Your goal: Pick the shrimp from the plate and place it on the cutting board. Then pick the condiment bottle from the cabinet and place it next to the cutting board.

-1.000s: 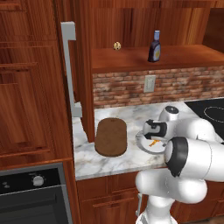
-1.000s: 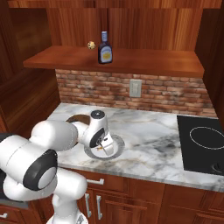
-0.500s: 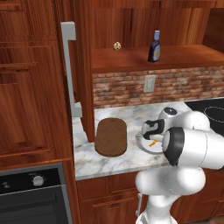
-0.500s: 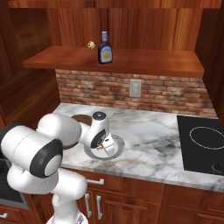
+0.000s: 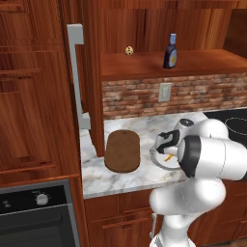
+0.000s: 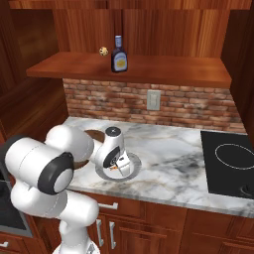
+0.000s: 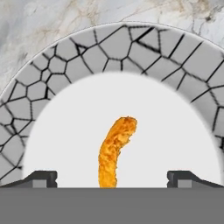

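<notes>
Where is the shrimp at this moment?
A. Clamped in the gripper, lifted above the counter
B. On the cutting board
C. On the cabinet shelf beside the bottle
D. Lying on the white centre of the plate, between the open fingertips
D: in the hand view the shrimp lies on the white centre of the plate, with the gripper open and a fingertip standing clear on each side of it.

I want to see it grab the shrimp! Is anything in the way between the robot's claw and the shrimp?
Nothing visible is. In the hand view the gripper is open, and the shrimp lies on the bare white middle of the plate, lined up between the two finger tips with only empty plate around it.
</notes>
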